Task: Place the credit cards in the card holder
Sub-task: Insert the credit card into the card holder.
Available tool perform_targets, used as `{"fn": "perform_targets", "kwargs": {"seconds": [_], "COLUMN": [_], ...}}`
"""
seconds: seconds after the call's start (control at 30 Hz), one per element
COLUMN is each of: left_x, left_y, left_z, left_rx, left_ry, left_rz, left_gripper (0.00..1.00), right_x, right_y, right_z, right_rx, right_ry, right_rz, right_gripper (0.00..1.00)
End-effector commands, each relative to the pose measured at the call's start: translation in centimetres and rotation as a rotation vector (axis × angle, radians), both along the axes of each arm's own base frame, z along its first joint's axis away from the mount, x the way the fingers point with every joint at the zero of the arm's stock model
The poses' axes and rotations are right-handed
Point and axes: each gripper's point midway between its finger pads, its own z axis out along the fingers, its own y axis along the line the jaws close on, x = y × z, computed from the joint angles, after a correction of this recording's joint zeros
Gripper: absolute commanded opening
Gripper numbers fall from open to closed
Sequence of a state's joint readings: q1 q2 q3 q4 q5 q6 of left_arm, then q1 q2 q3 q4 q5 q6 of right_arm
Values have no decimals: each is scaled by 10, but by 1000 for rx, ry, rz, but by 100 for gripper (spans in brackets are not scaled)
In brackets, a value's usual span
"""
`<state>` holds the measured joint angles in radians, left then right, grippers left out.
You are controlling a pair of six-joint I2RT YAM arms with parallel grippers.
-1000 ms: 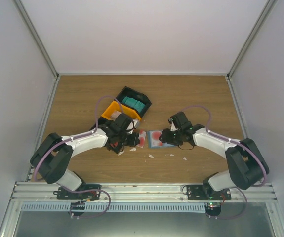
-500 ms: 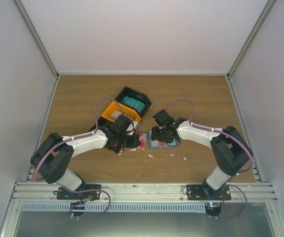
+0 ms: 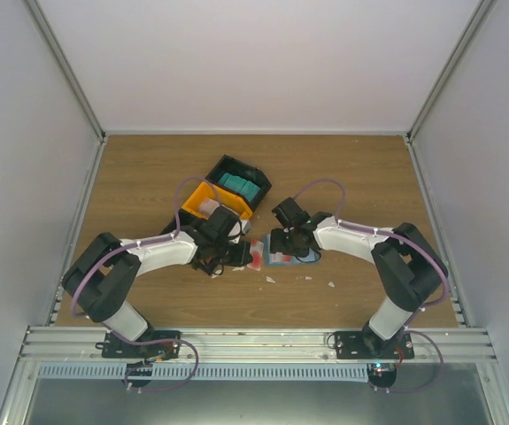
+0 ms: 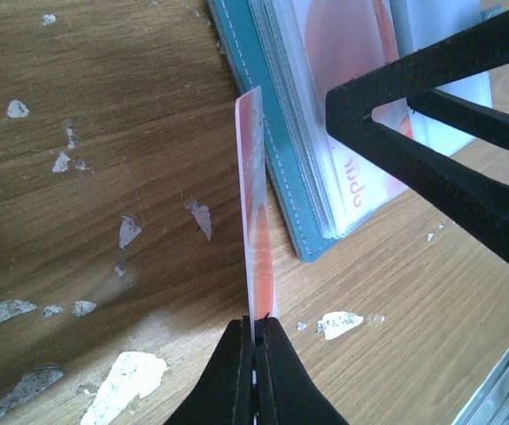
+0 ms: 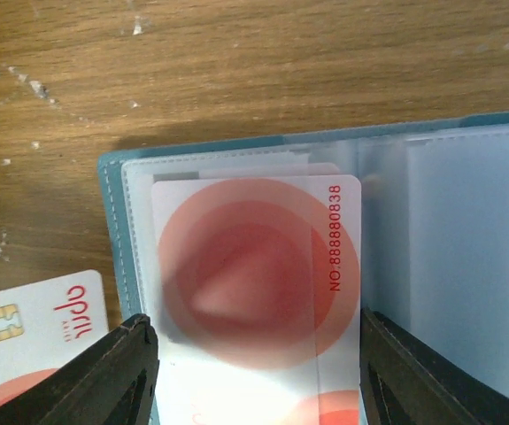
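The card holder (image 5: pixel 110 221) lies open on the table, slate-blue cover with clear sleeves, also in the top view (image 3: pixel 291 258). A white credit card with a red disc (image 5: pixel 254 266) rests on its left sleeve. My right gripper (image 5: pixel 256 372) hangs open just above it, one finger past each long edge. My left gripper (image 4: pixel 256 323) is shut on another white-and-red credit card (image 4: pixel 256 221), held edge-on just left of the holder (image 4: pixel 263 133). That card's chip face shows beside the holder (image 5: pixel 33 328). More cards, teal (image 3: pixel 238 186) and whitish (image 3: pixel 208 208), sit in the bin.
A black-and-orange bin (image 3: pixel 256 181) stands behind the left gripper (image 3: pixel 236 254). The right gripper's fingers (image 4: pixel 431 159) cross the left wrist view, close to the held card. Small white scraps (image 4: pixel 126 381) dot the wood. Grey walls enclose the table.
The right arm swung left over the card holder and its jaws spread wider. The left gripper stays shut on its card, barely moved.
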<state>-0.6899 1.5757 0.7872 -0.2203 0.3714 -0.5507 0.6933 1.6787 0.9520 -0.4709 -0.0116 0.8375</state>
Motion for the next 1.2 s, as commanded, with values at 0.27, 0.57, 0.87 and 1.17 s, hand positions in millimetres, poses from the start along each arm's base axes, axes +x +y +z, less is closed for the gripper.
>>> {"fn": "perform_targets", "kwargs": {"seconds": [0.27,0.57,0.87,1.17], "left_x": [7,13,24,22], "left_y": [-5,2,9,-10], "left_z": [-9,-8,42,87], "left_rx": [22,73,18,-240], "left_ry": [4,-31,-168,-245], "left_rz": [6,19,92,134], "left_gripper": [0,0,0,0], "right_x": [-8,-1,-15,-25], "right_y": [29,16,-48,-96], "right_z": [18,29,67,68], "right_rx": [159,92,-27,-20], "right_ry": [-61,-125,-242,-260], "right_rz": [136,128,-45,-140], "right_gripper": [59,61,65,65]}}
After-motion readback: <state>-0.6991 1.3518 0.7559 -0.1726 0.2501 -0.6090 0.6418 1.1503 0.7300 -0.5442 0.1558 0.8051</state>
